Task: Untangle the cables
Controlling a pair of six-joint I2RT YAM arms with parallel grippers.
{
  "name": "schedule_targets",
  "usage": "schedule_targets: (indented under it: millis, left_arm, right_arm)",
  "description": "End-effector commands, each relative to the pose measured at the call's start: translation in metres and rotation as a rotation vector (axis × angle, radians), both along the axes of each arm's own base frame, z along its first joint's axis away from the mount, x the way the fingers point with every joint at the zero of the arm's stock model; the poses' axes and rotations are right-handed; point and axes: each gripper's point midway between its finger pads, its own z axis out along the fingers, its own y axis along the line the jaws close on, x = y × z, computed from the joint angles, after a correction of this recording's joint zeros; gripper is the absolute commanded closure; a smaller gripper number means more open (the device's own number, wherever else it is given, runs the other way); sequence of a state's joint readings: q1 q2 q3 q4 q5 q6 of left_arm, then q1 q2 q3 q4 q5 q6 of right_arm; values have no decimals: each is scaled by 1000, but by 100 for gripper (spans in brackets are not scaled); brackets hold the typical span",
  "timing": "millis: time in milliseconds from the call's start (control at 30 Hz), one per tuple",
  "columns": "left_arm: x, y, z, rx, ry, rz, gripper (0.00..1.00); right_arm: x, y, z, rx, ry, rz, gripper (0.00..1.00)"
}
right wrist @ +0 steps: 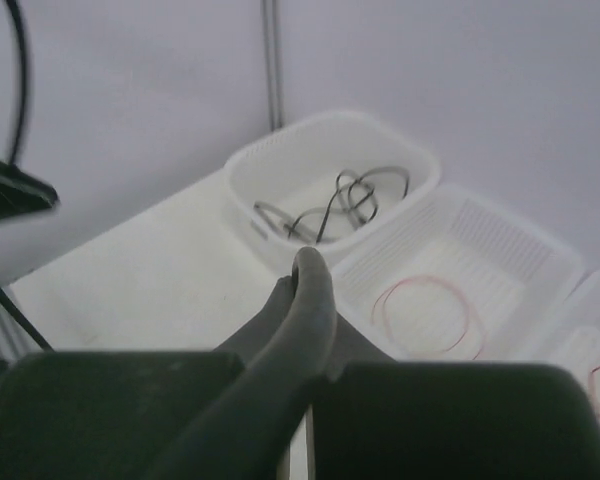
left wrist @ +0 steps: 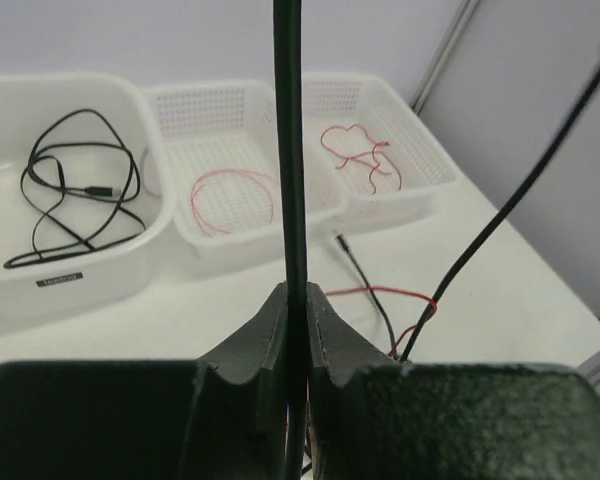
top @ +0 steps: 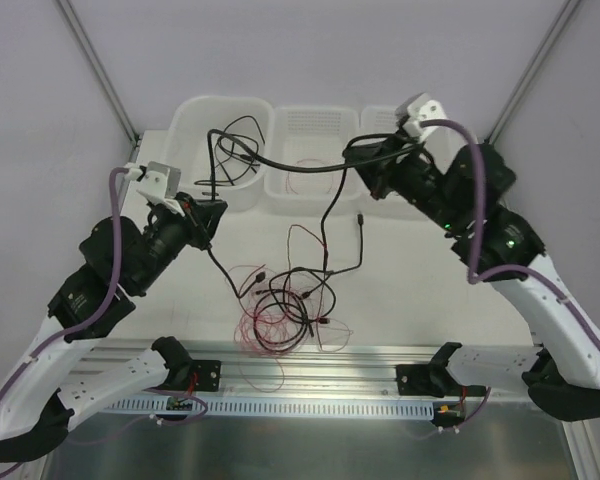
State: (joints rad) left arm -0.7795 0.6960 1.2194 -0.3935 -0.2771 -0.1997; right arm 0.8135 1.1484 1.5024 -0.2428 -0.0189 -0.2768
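Both clamped shut on the black cable [top: 290, 166], the left gripper [left wrist: 296, 300] at nine o'clock and right gripper [right wrist: 305, 290] at one o'clock stretch it, seemingly to free it from the six-o'clock tangle [top: 280, 315] on the bench [top: 170, 300].

The tabletop [top: 400, 300] is smooth, matt white. The tub [left wrist: 130, 262] is milky, translucent plastic with smooth, faintly glossy walls. The middle basket [left wrist: 215, 110] and the end basket [left wrist: 420, 150] are the same pale plastic, pierced into a fine mesh. The black cable [left wrist: 289, 150] has a smooth, slightly shiny sheath, and the red wires [top: 270, 330] are finer. The left claw [left wrist: 295, 310] and right claw [right wrist: 305, 300] are matt black plastic, faintly grainy. The rail [top: 310, 365] is brushed bare metal.
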Motion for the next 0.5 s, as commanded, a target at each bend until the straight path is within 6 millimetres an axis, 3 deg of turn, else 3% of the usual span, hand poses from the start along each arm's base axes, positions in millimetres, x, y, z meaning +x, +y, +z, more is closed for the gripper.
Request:
schedule_targets:
  millis: [0, 33, 67, 233, 333, 400, 467]
  left_arm:
    - [8, -2, -8, 0, 8, 28, 93]
    - [10, -5, -11, 1, 19, 25, 91]
    - [10, -8, -17, 9, 29, 13, 89]
    - [15, -20, -39, 44, 80, -14, 84]
    - [18, -25, -55, 66, 113, -16, 84]
    - [20, -27, -61, 76, 125, -18, 75]
    - [20, -31, -67, 82, 141, -30, 60]
  right_arm:
    - [-19, -47, 69, -9, -158, -83, 99]
    - [-24, -52, 80, 1, -175, -80, 99]
    - [-36, -63, 111, 53, -229, -81, 99]
    - [-80, -81, 183, 227, -401, 14, 100]
    - [-98, -87, 211, 335, -475, 60, 99]
    - [-103, -95, 228, 380, -502, 48, 99]
    - [-91, -85, 229, 361, -490, 39, 99]
